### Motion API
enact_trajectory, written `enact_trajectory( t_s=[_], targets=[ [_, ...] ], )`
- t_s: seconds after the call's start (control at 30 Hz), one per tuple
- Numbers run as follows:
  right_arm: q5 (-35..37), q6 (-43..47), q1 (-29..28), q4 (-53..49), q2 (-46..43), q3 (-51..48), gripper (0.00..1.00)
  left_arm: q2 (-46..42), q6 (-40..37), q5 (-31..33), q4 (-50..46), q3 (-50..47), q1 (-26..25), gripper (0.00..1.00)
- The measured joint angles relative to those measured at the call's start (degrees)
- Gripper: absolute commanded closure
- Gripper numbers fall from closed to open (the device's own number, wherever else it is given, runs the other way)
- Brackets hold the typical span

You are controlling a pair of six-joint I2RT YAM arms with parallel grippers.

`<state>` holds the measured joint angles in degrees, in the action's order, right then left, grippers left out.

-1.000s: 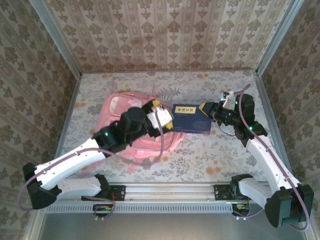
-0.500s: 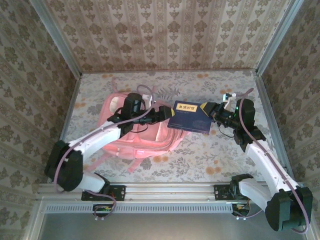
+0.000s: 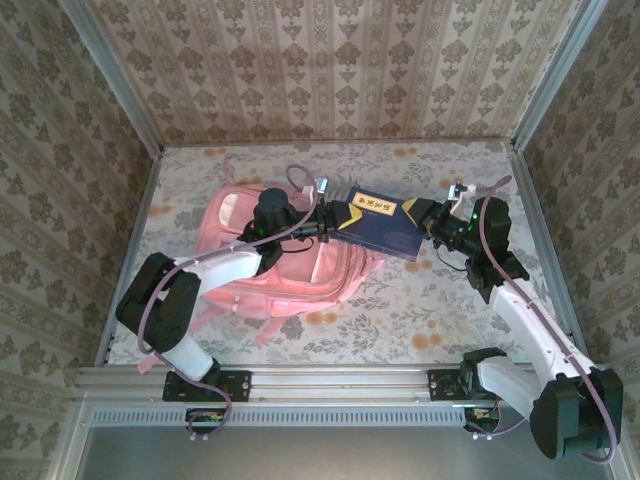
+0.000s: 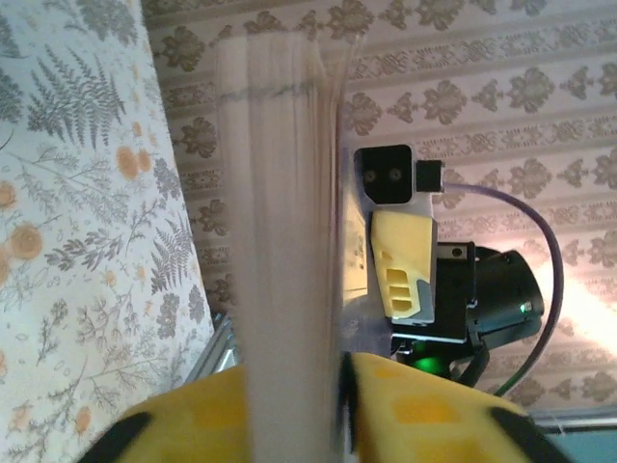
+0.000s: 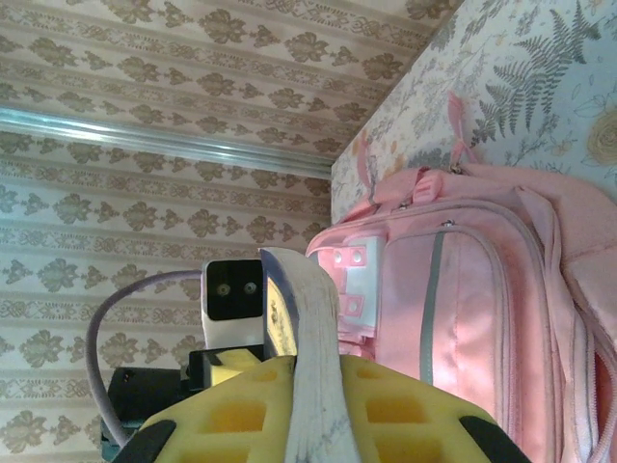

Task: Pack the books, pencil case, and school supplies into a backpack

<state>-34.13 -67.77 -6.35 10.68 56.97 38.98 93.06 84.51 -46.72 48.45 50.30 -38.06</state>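
Left gripper [image 3: 337,216] swung in from 9 o'clock; both it and right gripper [image 3: 411,211] now pinch navy book [image 3: 378,222]; we expect handover into backpack [image 3: 300,278]

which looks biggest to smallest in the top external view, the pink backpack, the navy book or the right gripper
1. pink backpack: clearly the largest.
2. navy book: held raised, so nearness to the camera may enlarge it a little.
3. right gripper: smallest; its fingers pinch the book's right edge.
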Motion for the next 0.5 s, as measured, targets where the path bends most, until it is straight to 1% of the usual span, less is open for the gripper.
enact_trajectory(
  t_s=[0.03,0.1,0.17,0.23,0.33,0.43,0.5],
  targets=[
    [0.3,-0.1,0.1,-0.1,0.0,0.0,0.96,0.8,1.1,0.0,2.0,-0.1,0.0,0.91],
    [0.3,-0.3,0.4,-0.1,0.0,-0.2,0.77,2.1,2.9,-0.2,5.2,-0.2,0.0,0.95],
    [0.3,-1.0,0.5,-0.2,0.0,-0.2,0.61,2.5,4.4,-0.2,7.4,-0.8,0.0,0.97],
    [0.1,-1.7,0.5,-0.1,0.0,-0.3,0.53,2.5,5.1,0.0,8.7,-1.6,0.3,1.00],
    [-1.4,-3.2,0.6,2.0,0.1,-1.2,0.48,2.5,5.7,0.2,9.4,-2.8,0.7,1.00],
    [-4.1,-5.1,0.6,5.9,1.0,-3.0,0.48,2.4,5.4,0.7,8.9,-3.1,1.1,1.00],
    [-6.0,-6.5,0.6,8.5,2.3,-4.4,0.50,2.0,4.6,1.1,7.6,-3.1,1.4,1.00]
  ],
)
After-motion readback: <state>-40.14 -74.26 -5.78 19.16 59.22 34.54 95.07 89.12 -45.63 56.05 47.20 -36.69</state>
